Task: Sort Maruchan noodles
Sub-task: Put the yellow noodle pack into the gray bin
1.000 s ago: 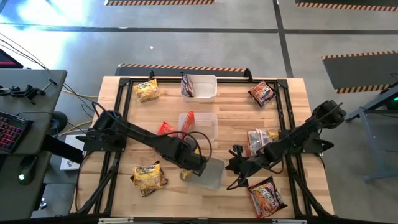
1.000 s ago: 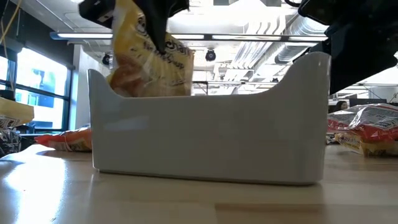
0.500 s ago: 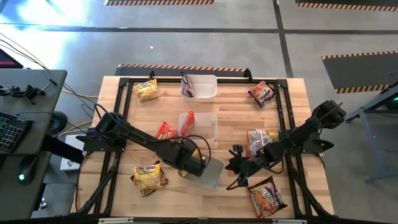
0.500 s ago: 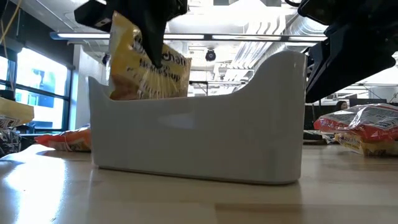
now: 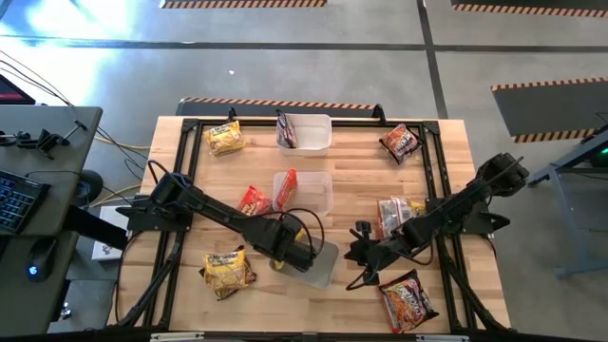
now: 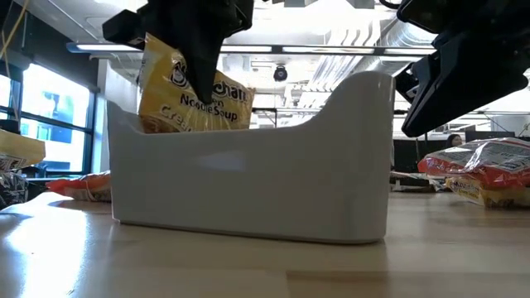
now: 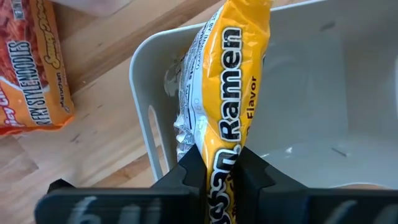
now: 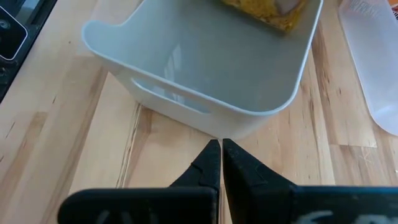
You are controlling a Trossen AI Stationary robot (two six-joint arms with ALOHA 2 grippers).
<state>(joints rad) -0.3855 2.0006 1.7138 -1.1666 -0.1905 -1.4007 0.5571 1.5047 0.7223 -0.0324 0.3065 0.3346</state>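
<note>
Yellow packet pinched in left fingers over tub; right wrist view: right fingers clenched, empty.

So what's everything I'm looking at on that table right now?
Yellow noodle packets: three; one at the far left corner, one on top of a dark packet near the left front edge, one held upright in the front tub.
Orange-red packets: three; one left of the middle tub, one standing in the middle tub, one at the front right.
Dark red packet: one, far right corner.
Mixed pile: count unclear, right side.
Dark packets: two; one in the far tub, one under the yellow packet near the left front edge.
Tubs: three, pale; far, middle, front.
Table: one, wooden.
Left gripper: shut on the held yellow packet.
Right gripper: shut, beside the front tub.
</note>
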